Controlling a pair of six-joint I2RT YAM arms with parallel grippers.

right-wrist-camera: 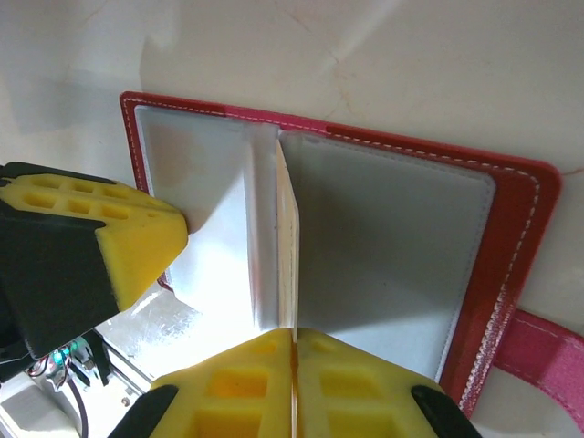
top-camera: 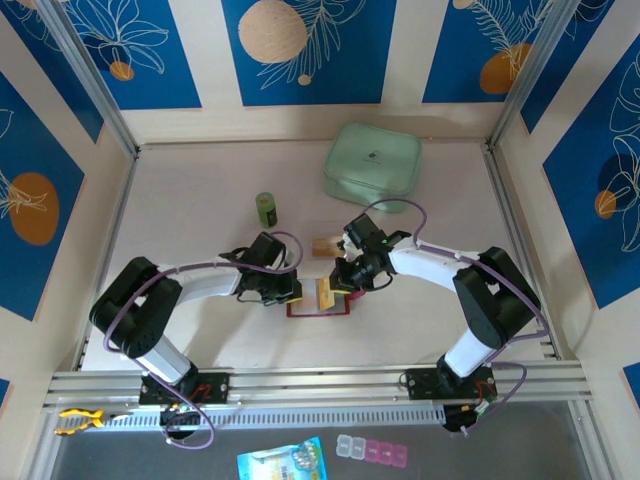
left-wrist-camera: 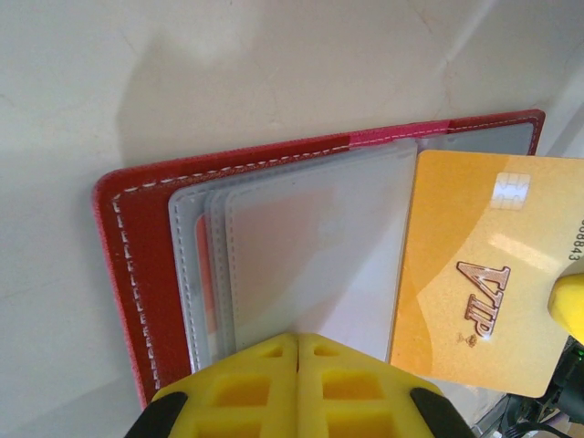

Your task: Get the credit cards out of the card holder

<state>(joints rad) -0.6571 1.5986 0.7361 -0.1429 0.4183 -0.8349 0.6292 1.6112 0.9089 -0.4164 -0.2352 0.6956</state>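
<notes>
Right now the holder (top-camera: 318, 304) lies open on the desk (top-camera: 200, 200), by the middle of its near edge. My left gripper (left-wrist-camera: 297, 351) is clenched, pressing down on the clear pockets (left-wrist-camera: 310, 237). My right gripper (right-wrist-camera: 293, 345) is clamped on an orange card (left-wrist-camera: 474, 274) standing over the spine. I'd judge the card light, stiff and slick, best pinched by its free edge. Its right end is cut off from the left wrist, and it looks clear of its sleeve, though I can't be sure. Any other cards are only a reddish blur behind the plastic.
</notes>
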